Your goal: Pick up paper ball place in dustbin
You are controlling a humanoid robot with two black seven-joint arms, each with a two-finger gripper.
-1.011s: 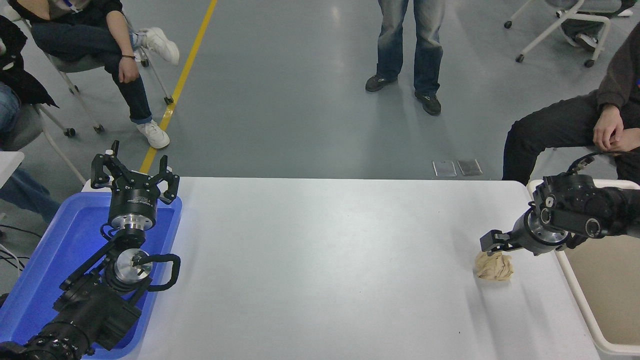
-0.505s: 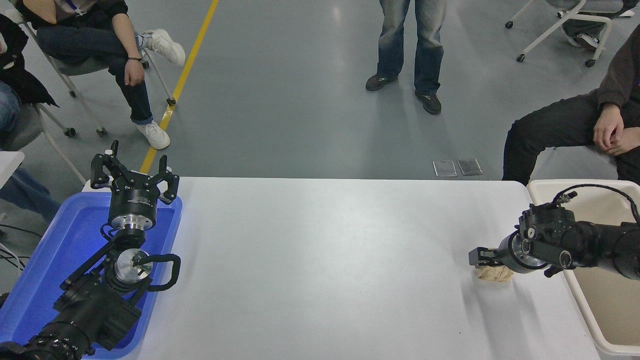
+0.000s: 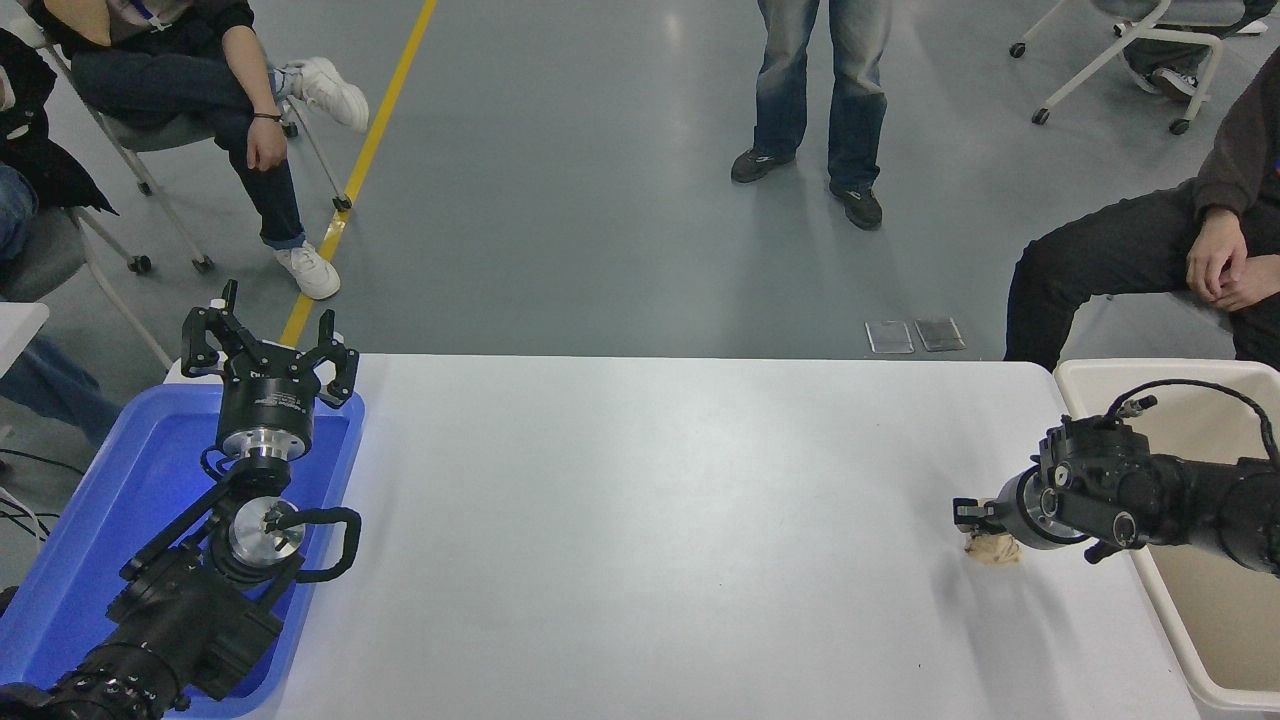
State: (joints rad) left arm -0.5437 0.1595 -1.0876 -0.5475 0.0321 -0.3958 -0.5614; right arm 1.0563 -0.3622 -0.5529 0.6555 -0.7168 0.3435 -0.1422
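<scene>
While my right claw point(image 3: 975, 515) covers it:
Paper ball point(image 3: 993, 550): on the table point(image 3: 640, 520), beside the dustbin point(image 3: 1160, 600).
Claw: closure hidden, I cannot tell.
Handling: probably light, crushable; pinch across its middle.

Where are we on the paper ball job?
Done: right gripper is down over the paper ball at the table's right side. In hand: the grasp; whether it's closed is hidden. Left: lift and drop into the dustbin alongside. Left gripper is parked over the blue tray.
</scene>
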